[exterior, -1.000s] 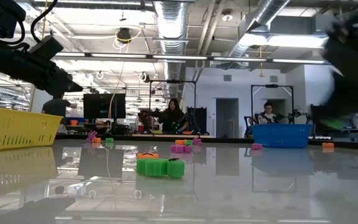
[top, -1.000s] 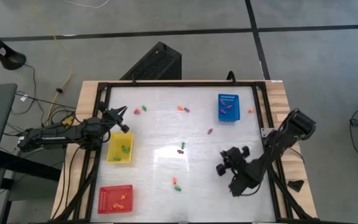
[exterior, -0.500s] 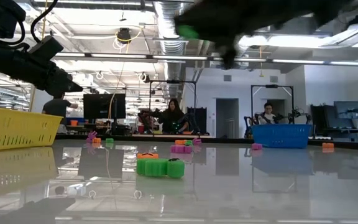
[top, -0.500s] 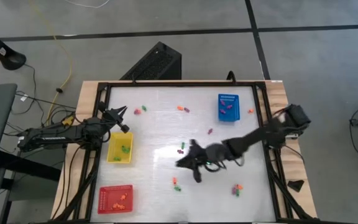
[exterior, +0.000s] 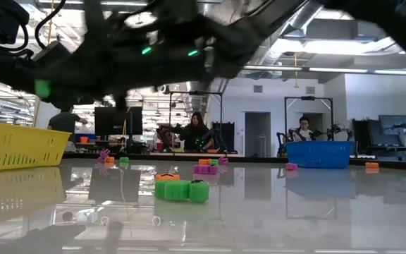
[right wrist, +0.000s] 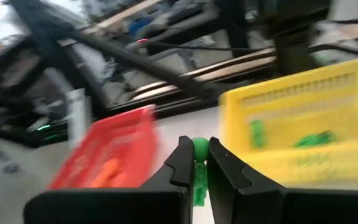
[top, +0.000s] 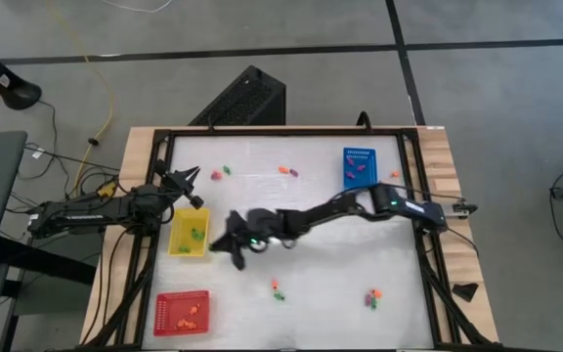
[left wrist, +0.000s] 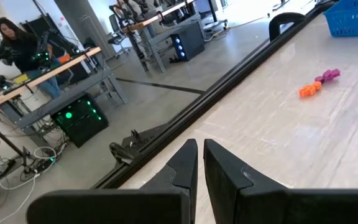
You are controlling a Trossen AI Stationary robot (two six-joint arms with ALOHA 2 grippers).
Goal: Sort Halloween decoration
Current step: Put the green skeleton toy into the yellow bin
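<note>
While gripped, green piece point(right wrist: 199, 149) in right claw point(right wrist: 196, 163)

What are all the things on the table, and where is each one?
Yellow tray: one, left side, green pieces inside.
Red tray: one, near left corner, orange pieces inside.
Blue tray: one, far right, purple pieces inside.
Loose pieces: several, orange, green and purple; a pair at the far edge, some far left, one beside the blue tray, some near the front.
Green piece: one, in the right hand.
Left hand: shut, empty, waiting beyond the yellow tray.
Right hand: stretched across the table next to the yellow tray, shut on the green piece.
</note>
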